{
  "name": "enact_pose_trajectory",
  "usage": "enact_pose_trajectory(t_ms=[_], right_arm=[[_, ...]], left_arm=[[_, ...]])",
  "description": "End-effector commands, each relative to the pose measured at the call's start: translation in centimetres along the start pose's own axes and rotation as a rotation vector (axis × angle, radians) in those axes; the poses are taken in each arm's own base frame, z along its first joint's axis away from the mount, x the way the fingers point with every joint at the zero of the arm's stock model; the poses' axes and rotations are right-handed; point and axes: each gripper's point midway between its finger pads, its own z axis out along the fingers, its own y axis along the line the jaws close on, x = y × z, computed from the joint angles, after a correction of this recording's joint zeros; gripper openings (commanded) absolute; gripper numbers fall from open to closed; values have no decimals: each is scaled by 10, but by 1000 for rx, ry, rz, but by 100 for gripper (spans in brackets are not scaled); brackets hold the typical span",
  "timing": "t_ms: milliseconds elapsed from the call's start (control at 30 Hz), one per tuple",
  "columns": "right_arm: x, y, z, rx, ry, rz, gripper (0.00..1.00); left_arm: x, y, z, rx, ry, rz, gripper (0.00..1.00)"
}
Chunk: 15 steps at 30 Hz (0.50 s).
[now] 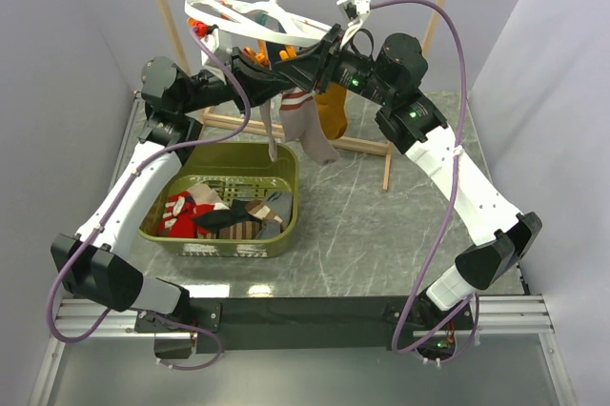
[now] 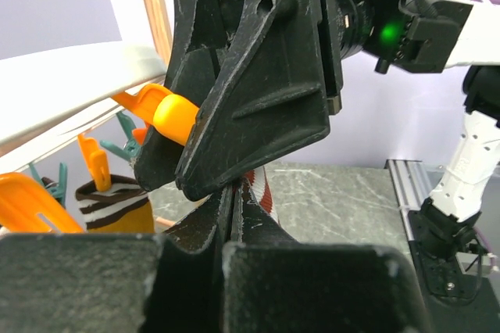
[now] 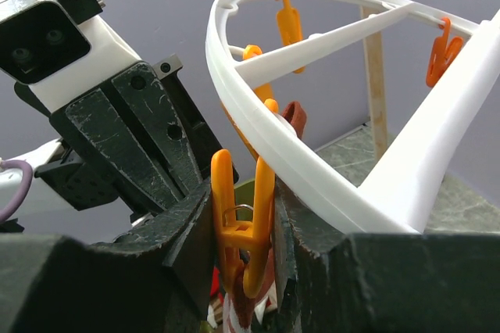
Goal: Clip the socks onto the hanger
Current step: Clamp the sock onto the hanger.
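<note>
The white oval hanger (image 1: 250, 18) hangs by its hook from the wooden rack. A taupe sock (image 1: 311, 135) with a red and white striped cuff hangs below the two grippers. My left gripper (image 1: 272, 71) is shut on the sock's cuff (image 2: 262, 191); its tips (image 2: 232, 192) sit just under the right gripper. My right gripper (image 1: 311, 61) is shut on an orange clip (image 3: 246, 220) on the hanger ring (image 3: 312, 165). It squeezes the clip's handles, and the cuff (image 3: 248, 311) sits in the clip's mouth. The left gripper shows in the right wrist view (image 3: 133, 141).
A mustard-orange sock hangs clipped beside the taupe sock. An olive green basket (image 1: 286, 182) with several socks stands below on the left. The wooden rack frame (image 1: 393, 144) stands behind. More orange clips (image 3: 439, 51) hang on the ring.
</note>
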Motion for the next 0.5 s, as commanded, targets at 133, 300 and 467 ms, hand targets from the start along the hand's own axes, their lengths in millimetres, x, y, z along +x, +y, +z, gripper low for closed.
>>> enact_pose_trajectory(t_ms=[133, 300, 467], right_arm=[[-20, 20, -8, -55, -53, -34, 0], [-21, 21, -9, -51, -35, -31, 19], [-25, 23, -11, -55, -37, -18, 53]], left_arm=[[-18, -12, 2, 48, -56, 44, 1], [-15, -11, -1, 21, -39, 44, 1], [-12, -10, -4, -8, -40, 42, 1]])
